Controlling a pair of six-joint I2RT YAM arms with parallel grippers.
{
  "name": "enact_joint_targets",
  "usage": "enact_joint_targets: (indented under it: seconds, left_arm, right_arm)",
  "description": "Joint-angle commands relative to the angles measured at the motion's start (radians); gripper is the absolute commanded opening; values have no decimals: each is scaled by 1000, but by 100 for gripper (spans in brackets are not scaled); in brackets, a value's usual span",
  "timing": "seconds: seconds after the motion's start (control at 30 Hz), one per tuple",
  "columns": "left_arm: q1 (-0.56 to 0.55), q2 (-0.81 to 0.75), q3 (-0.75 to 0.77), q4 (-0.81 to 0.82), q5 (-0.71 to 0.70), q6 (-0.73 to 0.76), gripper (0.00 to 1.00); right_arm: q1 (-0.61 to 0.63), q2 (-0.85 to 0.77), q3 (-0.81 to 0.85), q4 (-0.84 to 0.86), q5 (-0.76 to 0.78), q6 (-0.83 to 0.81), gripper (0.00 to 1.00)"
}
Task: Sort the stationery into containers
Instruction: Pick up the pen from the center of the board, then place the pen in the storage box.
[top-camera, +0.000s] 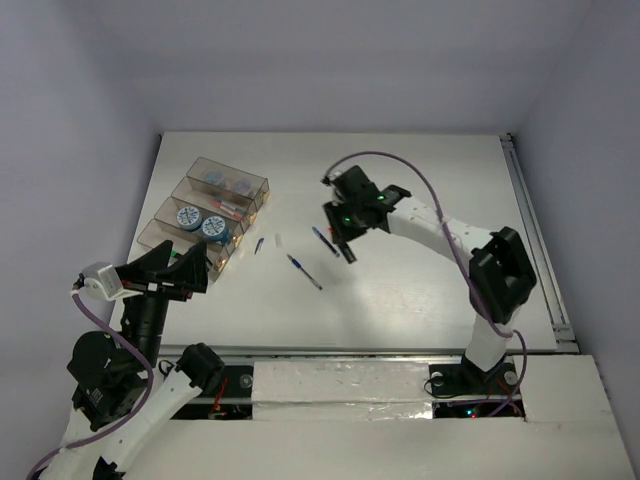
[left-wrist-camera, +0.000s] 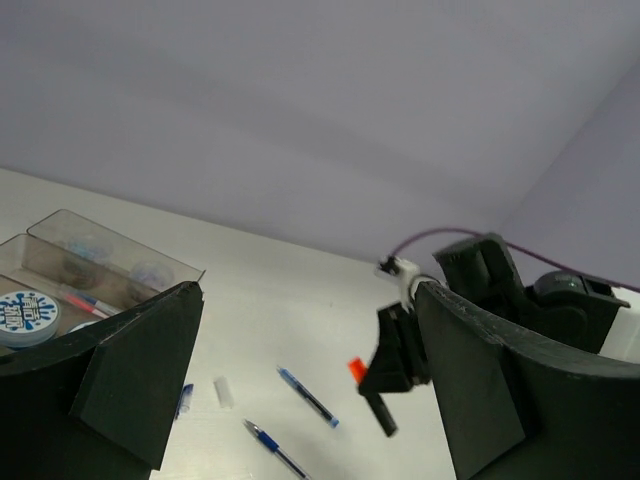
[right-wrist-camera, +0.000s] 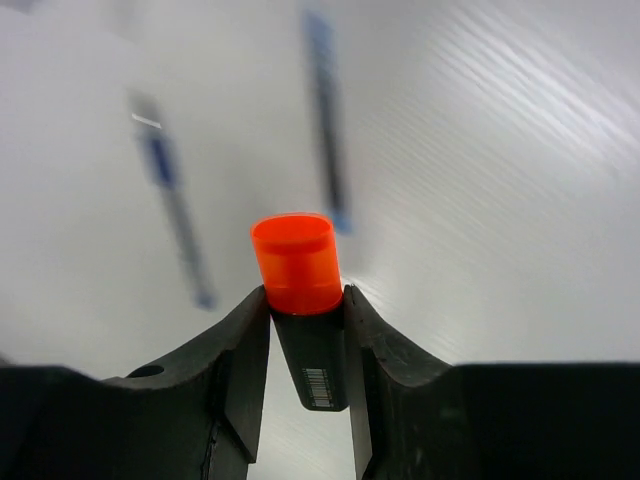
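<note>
Top cam looks down on table (top-camera: 400, 290); L wrist faces across, R wrist close-up (all share blue pens (top-camera: 304, 271)).

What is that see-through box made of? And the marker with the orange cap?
The box looks like hard plastic, clear with a smoky-brown tint. You can see the rolls right through its thin walls. The marker is probably plastic too. Its body is smooth and black with a small printed barcode, and its orange cap is glossy and seems to let a little light through.
</note>
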Motion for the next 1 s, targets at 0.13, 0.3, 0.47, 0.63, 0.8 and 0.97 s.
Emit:
enact_joint_targets:
  seconds: [0.13,0.3,0.47,0.63,0.8,0.97]
  left_arm:
    - [-7,16,3,30,-42,5,82]
    - [-7,24,3,33,-45,3,80]
    - [-7,25,3,33,-51,3,77]
    - [-7,28,1,34,-48,5,77]
    - [-7,32,3,36,-48,3,77]
    - [-7,35,3,36,-47,3,77]
  right_arm:
    - [228,306,495,342,-268,54,11]
    - [269,492,709,569,-385,175,11]
    - [294,645,858,692,-379,180,13]
    - [312,788,1031,699,-340,161,14]
    - [323,846,1100,697,-329,127,16]
    - [343,853,1080,695,-337,117,16]
